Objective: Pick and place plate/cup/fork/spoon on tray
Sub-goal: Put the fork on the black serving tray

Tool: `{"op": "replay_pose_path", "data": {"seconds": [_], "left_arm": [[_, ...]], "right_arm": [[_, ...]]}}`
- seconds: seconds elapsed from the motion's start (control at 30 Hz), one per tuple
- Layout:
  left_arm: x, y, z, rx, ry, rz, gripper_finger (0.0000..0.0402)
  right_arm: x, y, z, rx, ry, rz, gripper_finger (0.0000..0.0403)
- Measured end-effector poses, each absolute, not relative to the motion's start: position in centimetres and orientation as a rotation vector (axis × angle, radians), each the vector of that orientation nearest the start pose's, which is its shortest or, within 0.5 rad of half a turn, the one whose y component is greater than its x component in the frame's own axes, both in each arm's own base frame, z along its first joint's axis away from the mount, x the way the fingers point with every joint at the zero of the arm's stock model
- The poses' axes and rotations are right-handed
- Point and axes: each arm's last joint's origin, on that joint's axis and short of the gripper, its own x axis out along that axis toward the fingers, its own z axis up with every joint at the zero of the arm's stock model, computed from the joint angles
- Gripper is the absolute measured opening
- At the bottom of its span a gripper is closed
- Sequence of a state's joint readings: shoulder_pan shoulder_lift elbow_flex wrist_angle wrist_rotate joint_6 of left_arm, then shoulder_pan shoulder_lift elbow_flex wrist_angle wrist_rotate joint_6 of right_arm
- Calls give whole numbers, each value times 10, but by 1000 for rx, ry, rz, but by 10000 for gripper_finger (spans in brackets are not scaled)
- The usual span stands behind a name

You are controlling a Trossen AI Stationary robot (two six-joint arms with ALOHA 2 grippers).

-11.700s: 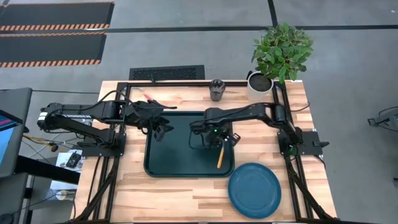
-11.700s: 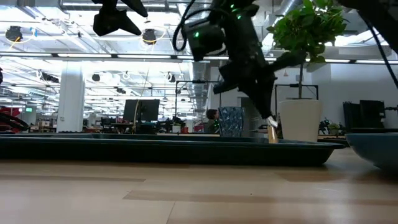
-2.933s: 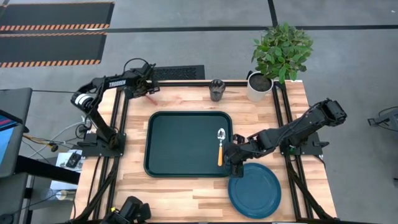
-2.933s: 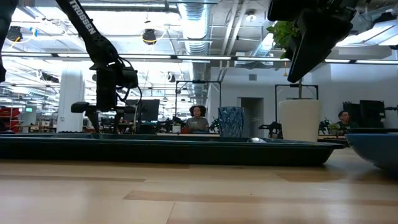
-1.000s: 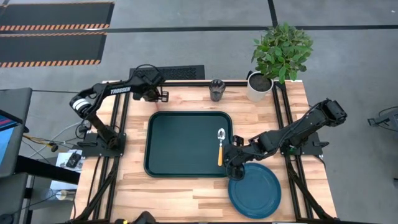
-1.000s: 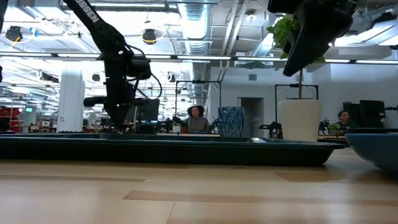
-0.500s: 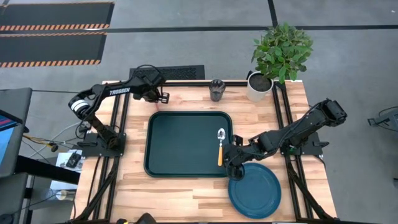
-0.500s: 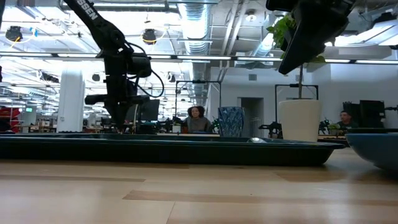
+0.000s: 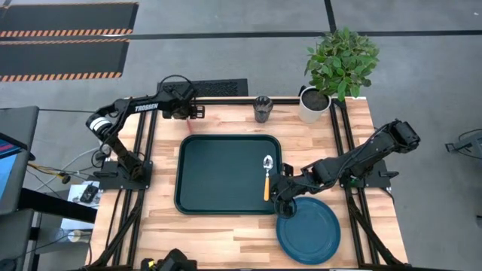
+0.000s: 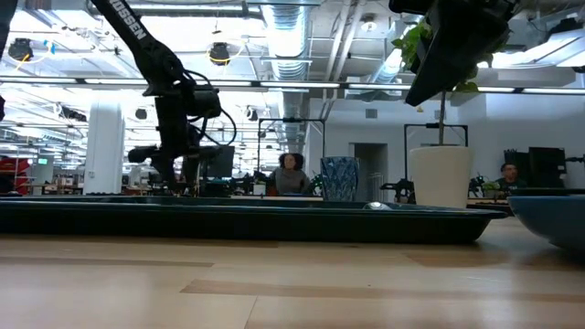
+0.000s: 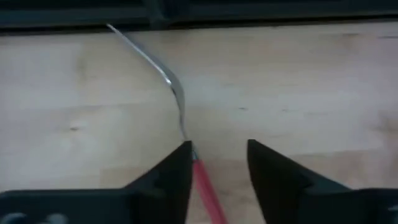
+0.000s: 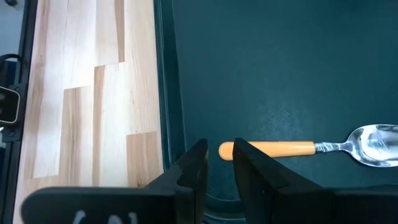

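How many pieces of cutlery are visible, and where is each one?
2. The spoon lies on the tray, near its right edge. The fork lies on the table behind the tray, between the open fingers of the left gripper.

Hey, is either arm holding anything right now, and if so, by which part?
Nothing is held. The left gripper is open around the fork at its red handle, on the table, fingers not closed. The right gripper hangs open over the tray, near the spoon.

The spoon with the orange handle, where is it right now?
In the high view the spoon lies inside the tray near its right edge, bowl toward the cup, just beyond the right gripper.
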State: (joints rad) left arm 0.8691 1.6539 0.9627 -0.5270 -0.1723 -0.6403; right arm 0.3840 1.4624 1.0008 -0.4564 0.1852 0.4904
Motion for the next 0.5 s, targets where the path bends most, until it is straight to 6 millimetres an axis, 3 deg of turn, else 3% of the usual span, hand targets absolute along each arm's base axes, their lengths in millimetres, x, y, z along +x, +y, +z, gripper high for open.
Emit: {"op": "replay_pose_path", "data": {"seconds": [0.13,0.27,0.37,0.5], "left_arm": [[191,236,153,-967,915,1354,200],[192,239,136,-1025,951,1382,224],[193,240,132,-1050,953,1383,219],[193,240,133,-1072,933,1387,169]], "right_arm": [[277,106,234,198,898,-34,102],[277,106,234,198,898,-34,102],[276,106,234,197,899,-32,102],[276,106,234,197,899,-32,102]]}}
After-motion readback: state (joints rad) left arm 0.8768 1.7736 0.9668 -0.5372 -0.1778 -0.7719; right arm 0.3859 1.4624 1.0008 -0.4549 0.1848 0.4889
